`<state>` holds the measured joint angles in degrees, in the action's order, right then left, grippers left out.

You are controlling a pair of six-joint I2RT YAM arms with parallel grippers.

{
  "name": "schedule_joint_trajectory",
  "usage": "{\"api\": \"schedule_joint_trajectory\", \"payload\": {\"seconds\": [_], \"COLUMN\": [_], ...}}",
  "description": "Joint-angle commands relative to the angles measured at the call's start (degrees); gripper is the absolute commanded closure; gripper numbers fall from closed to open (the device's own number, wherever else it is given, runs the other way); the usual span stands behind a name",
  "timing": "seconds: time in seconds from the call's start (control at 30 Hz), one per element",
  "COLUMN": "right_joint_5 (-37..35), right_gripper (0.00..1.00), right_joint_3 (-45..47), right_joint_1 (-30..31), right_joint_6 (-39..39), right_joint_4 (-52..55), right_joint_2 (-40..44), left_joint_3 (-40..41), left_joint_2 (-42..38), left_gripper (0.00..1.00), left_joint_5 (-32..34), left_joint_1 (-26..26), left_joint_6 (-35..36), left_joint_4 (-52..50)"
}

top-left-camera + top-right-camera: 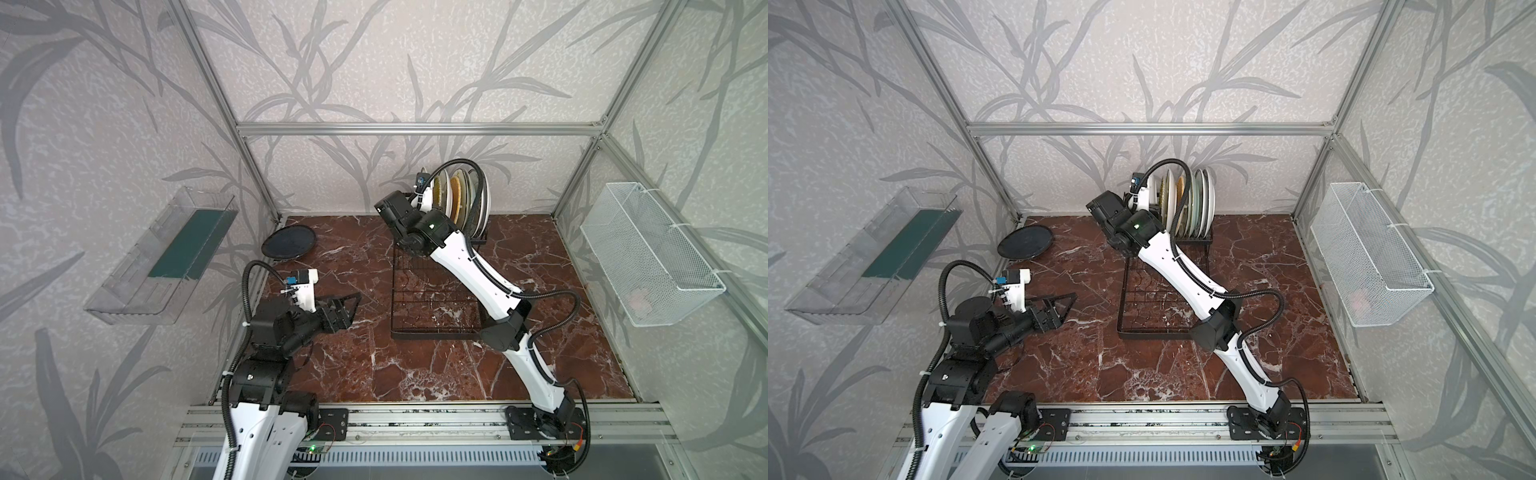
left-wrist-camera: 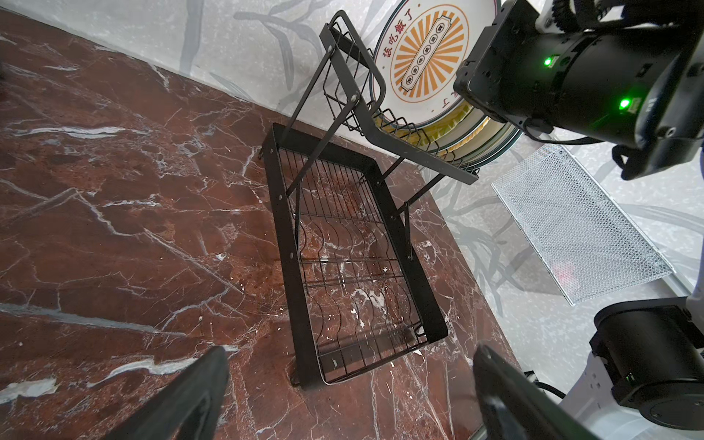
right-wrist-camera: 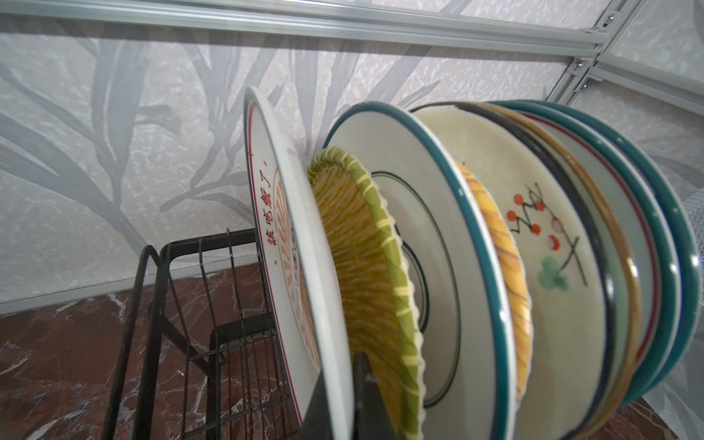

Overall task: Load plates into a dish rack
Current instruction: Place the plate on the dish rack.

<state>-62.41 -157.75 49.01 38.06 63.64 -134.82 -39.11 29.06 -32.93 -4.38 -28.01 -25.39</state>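
The black wire dish rack [image 1: 436, 328] stands at centre-right, its raised slotted section at the back. Several plates [image 1: 461, 195] stand upright in those slots. The white plate with orange sunbursts [image 3: 289, 228] is the outermost, next to a woven-look yellow plate [image 3: 362, 247]. My right gripper [image 3: 343, 365] is shut on the sunburst plate's rim, one finger on each face. A black plate [image 1: 289, 243] lies flat at the back left. Left of the rack's flat tray, my left gripper [image 1: 353, 309] hovers above the marble, open and holding nothing.
A clear plastic bin [image 1: 166, 253] hangs on the left wall. A white mesh basket [image 1: 648, 253] hangs on the right wall. My right arm [image 1: 478, 274] stretches diagonally over the rack's flat grid tray [image 2: 282, 213].
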Motion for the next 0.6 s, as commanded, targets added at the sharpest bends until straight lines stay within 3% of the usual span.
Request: {"api": "schedule_joint_trajectory", "payload": {"seconds": [0.0,0.27,0.57], "right_joint_5": [0.01,1.22,2.28], "right_gripper": [0.97,0.87,0.68], "right_joint_3": [-1.86,-1.64,-1.24], "right_joint_1": [-0.19,-0.15,1.35], "right_joint_6": [2.02,3.77,4.56], "right_joint_4": [0.67,2.32,2.99], "right_joint_2": [-1.31,-0.99,0.58], "left_joint_3": [0.44,0.53,0.53], "left_joint_2": [-0.09,0.12,0.30], "left_gripper": [0.01,0.01,0.01], "left_joint_5": [-0.75,-1.07,-1.00], "left_joint_1": [0.17,0.27,0.27], "left_joint_6": [1.34,1.45,1.63], "left_joint_4": [-0.54,-0.63,-0.94]}}
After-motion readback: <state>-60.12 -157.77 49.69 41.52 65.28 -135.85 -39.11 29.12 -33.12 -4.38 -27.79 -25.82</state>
